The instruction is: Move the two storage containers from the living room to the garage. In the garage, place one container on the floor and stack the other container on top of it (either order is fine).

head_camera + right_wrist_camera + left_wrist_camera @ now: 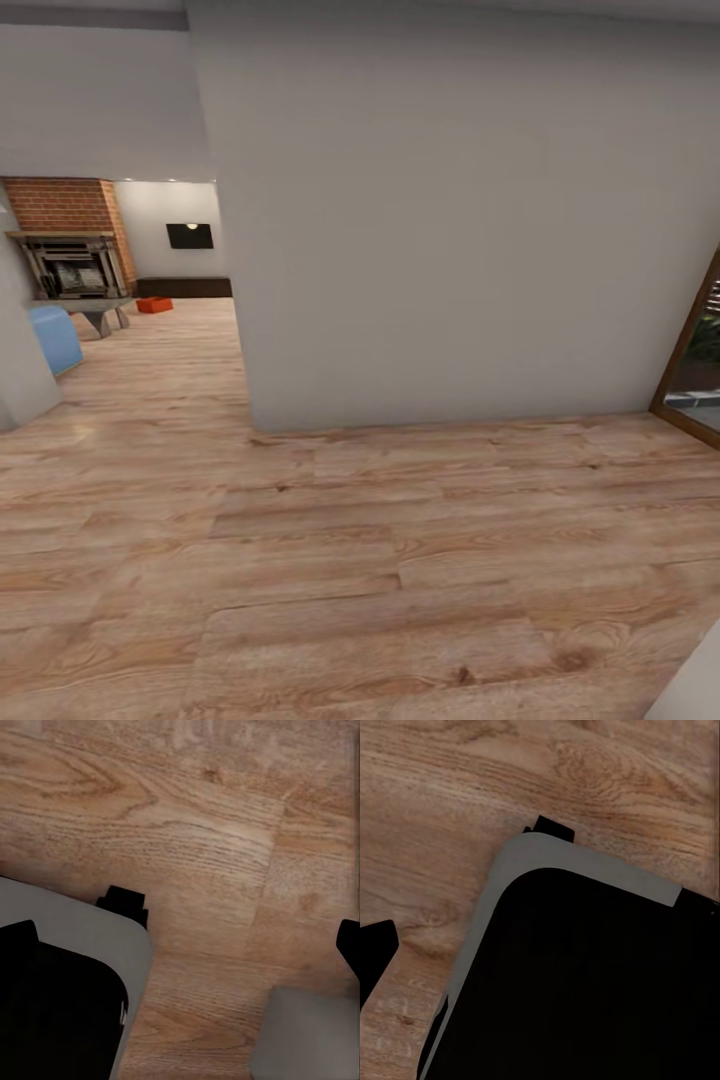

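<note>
Jaws unclear; far orange container [154, 304]

Home interior, wood plank floor [350, 560], brick fireplace [70, 235], wall-mounted TV [189, 236]; living room beyond

The floor [380, 560] is light wood planks with brown grain and small dark knots. The wall [450, 220] is plain pale grey-white. Far off, the fireplace [70, 225] is red brick, the TV [189, 236] is black, and one bin [154, 305] is orange-red. A chair [55, 338] is light blue. The door frame [690, 350] is brown wood.
</note>
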Robot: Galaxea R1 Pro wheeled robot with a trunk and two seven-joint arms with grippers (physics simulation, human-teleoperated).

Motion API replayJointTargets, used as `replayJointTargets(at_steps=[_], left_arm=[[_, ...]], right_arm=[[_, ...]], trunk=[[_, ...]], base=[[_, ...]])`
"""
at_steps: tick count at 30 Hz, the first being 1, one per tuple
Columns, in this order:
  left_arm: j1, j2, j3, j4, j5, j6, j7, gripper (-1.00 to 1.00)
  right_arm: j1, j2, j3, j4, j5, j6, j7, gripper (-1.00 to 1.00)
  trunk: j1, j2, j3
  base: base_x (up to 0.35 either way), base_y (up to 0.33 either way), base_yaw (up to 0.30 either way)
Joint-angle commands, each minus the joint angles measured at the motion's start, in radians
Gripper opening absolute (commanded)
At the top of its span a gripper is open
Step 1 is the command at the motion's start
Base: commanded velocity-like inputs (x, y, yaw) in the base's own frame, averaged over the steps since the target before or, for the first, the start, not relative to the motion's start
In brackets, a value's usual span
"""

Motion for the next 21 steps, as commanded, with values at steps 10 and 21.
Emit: replayJointTargets(at_steps=[10,21], left_arm=[[0.000,0.001,0.004,-0.002,-0.001,0.004,0.000,1.00],[0.000,0.000,0.004,-0.003,-0.005,0.003,0.005,1.00]], right_arm=[[-0.001,0.002,0.008,0.003,-0.010,-0.004,0.010,1.00],[-0.001,-0.002,0.007,0.003,-0.010,-0.004,0.005,1.00]], trunk=[[0.001,0.000,-0.001],[0.001,0.000,-0.001]], base=[[0.326,0.000,0.000],[0.326,0.000,0.088]])
